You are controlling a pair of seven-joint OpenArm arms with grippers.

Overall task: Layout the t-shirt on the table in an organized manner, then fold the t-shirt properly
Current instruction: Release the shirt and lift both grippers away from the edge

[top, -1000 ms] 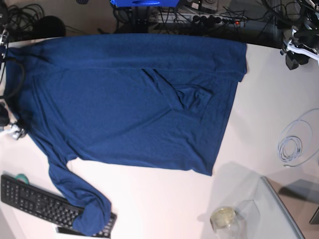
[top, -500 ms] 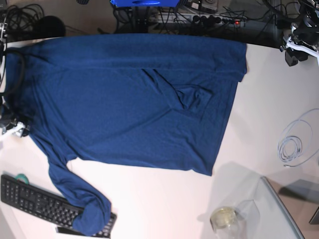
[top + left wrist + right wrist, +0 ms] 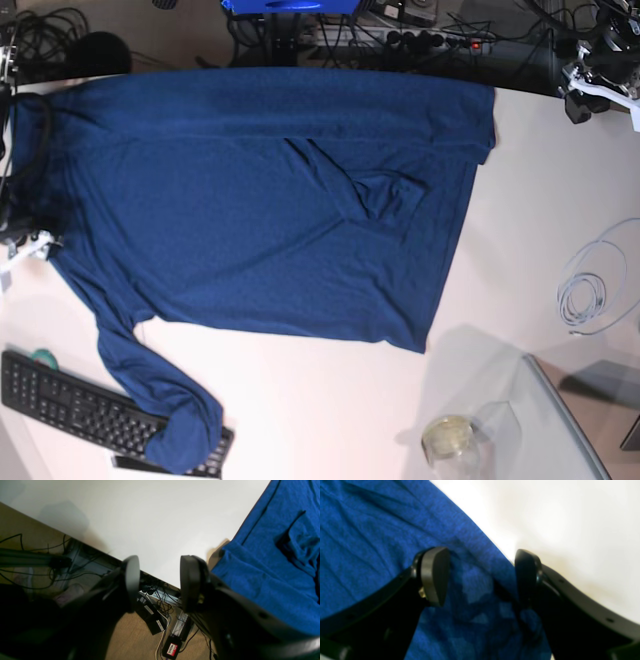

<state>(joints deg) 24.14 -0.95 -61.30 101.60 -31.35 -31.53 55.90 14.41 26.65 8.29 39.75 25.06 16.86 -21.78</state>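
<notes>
Hovering open by the far right part of the worktop (image 3: 540,200), left end effector (image 3: 160,580) has its fingers apart with nothing between them. In its wrist view, the gap lies across the worktop's edge, with the floor (image 3: 135,635) and some cables visible below; the t-shirt (image 3: 260,210) is beside it.

Right end effector (image 3: 481,576) is at the left side of the t-shirt, fingers also apart. Fabric shows between and below them, one finger over the cloth, the other by its border with the white surface; not clamped. Can't tell whether the fingertips touch the cloth.

T-shirt, dark blue, is spread wide over the middle and left of the worktop. Its far side has a long band of layered cloth, and a raised, rumpled fold sits right of centre. One narrow part (image 3: 165,395) trails toward the near left, its bunched end lying over a black keyboard (image 3: 75,405). Small green round item (image 3: 44,357) is just beside the keyboard's far edge. Coiled thin cable (image 3: 582,300) lies at the right; a round pale item (image 3: 447,438) is at the near right.
</notes>
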